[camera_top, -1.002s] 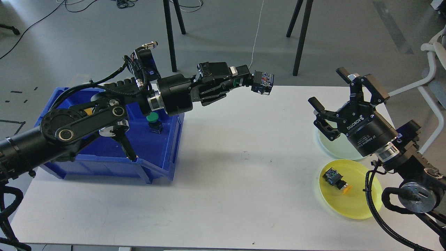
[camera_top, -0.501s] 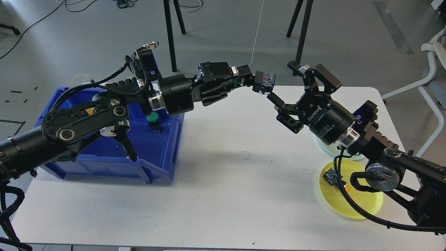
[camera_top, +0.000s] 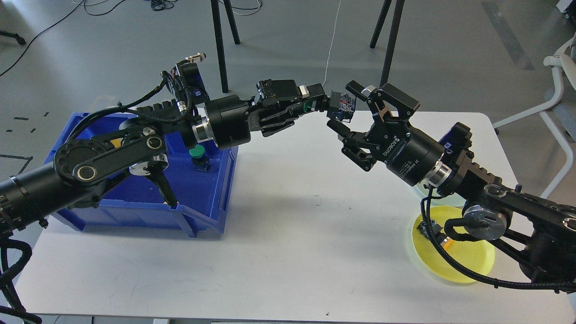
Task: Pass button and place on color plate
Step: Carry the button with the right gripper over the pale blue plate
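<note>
A: Button [camera_top: 343,104] — where is it?

B: High over the far middle of the table [camera_top: 288,252], pinched in the left gripper [camera_top: 332,104]. Its body is dark with small blue and white markings; they are too fine to read.

A: And the left gripper's state?

B: Closed tight on the button, fingers pointing right.

A: The right gripper [camera_top: 346,105]?

B: Spread wide, pointing left, one finger above the button and one below. Whether either finger touches it, I cannot tell.

A: Any writing?

B: "ROBOTIQ" in white on the right gripper's black body, with a smaller line of print beside it that I cannot make out. Nothing else is legible.

A: What about the plates?

B: A yellow plate [camera_top: 468,270] sits near the right edge of the table. A second button [camera_top: 443,240] with an orange cap lies on its left part, partly hidden behind the right arm's cable. A pale green plate [camera_top: 425,191] lies just beyond the yellow one, almost wholly covered by the arm.

A: And on the left?

B: A blue bin [camera_top: 202,198] stands on the left side of the table. Inside it a green-capped button [camera_top: 198,155] stands upright, close to the right wall. The left arm reaches across above the bin.
</note>
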Action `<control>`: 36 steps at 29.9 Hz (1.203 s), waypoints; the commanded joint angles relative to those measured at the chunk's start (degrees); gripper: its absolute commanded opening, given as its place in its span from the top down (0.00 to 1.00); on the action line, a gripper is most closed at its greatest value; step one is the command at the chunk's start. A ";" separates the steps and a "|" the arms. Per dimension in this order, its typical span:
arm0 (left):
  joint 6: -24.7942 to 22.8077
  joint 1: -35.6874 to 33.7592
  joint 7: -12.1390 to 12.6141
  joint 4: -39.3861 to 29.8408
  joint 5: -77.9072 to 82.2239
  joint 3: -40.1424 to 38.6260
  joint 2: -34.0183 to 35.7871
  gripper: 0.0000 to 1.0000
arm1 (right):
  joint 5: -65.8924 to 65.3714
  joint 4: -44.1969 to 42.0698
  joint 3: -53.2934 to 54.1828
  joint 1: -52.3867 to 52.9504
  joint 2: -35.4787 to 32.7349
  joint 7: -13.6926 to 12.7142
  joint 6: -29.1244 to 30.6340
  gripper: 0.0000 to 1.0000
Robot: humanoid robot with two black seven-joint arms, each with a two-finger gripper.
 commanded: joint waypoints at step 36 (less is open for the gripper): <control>-0.11 -0.11 0.00 0.00 -0.36 0.06 -0.18 0.18 | -4.16 -2.44 2.10 -4.13 -4.69 0.00 -0.91 0.99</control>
